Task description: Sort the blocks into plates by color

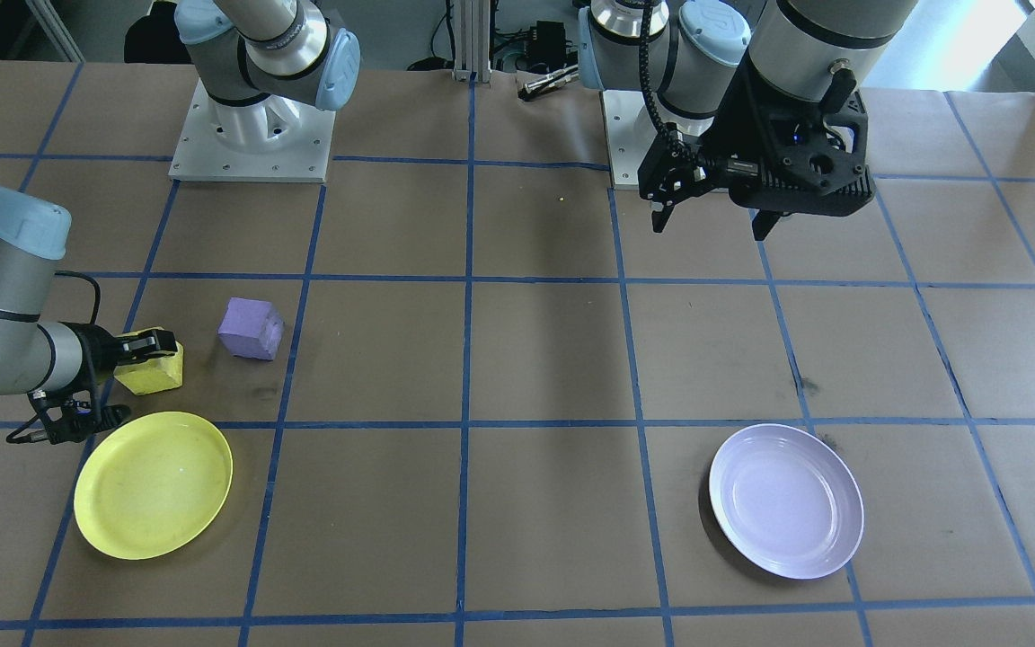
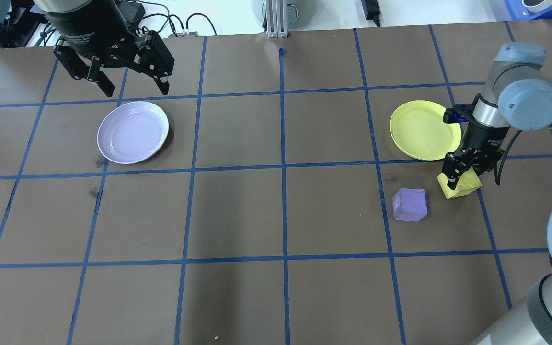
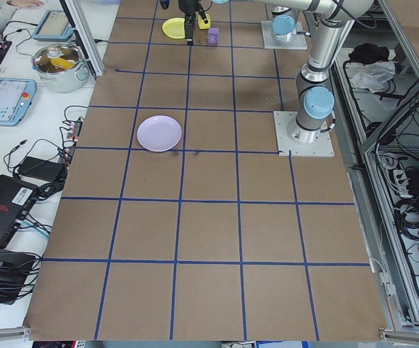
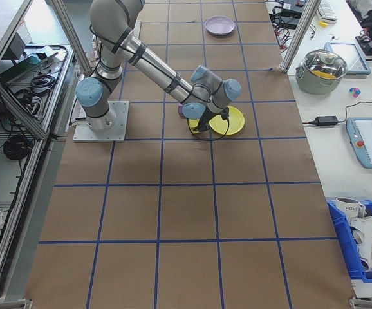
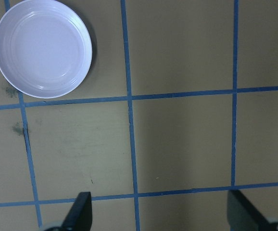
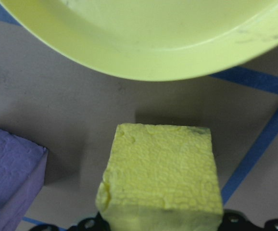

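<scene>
The yellow block sits slightly tilted just beside the yellow plate. My right gripper is down on it and shut on it. The purple block rests on the table close beside the yellow one, untouched. The lavender plate lies on the other half of the table with nothing in it. My left gripper hovers open high above the table near that plate.
Brown paper with blue tape lines covers the table. The two arm bases stand at the robot's edge. Side benches beyond the table hold a steel pot, tablets and cables.
</scene>
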Tool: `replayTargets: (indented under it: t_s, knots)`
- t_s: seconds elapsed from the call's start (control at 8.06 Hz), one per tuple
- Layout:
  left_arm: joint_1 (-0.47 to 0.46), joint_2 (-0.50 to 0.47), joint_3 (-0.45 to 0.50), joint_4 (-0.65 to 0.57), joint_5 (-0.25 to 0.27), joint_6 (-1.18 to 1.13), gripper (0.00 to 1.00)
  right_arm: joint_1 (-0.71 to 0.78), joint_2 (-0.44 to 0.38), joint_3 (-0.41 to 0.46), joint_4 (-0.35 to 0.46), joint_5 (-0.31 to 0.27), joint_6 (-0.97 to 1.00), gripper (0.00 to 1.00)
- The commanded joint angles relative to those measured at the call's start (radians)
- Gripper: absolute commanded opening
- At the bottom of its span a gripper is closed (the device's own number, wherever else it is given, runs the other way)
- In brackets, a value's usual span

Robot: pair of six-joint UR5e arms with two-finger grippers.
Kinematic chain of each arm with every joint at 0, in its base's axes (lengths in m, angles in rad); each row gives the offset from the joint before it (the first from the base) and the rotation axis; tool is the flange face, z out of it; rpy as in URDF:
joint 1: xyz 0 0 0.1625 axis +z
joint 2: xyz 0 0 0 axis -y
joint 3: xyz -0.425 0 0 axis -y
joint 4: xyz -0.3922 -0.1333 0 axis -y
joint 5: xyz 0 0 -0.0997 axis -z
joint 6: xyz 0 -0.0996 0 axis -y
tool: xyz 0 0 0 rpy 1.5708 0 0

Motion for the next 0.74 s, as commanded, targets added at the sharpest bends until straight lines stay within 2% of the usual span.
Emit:
replayTargets:
  t_s: [0.0,0.12,0.25,0.37,0.62]
  knots:
    - [0.003,-0.007,0.0,-0.006,-0.014,-0.008,1.0,0.02,-0.077,-0.074,0.018,0.053,0.0,0.0]
    - [0.018,-0.007,0.0,-0.013,-0.014,-0.008,1.0,0.052,-0.09,-0.121,0.045,0.075,0.018,0.0]
    - [0.029,-0.01,0.0,-0.009,-0.001,0.007,1.0,0.082,-0.085,-0.154,0.032,0.096,0.058,0.0]
    - [0.031,-0.011,-0.005,-0.009,0.001,0.007,1.0,0.106,-0.061,-0.162,-0.026,0.124,0.11,0.0]
    - [0.031,-0.01,-0.01,0.0,0.004,0.007,1.0,0.117,0.019,-0.166,-0.192,0.127,0.118,0.0]
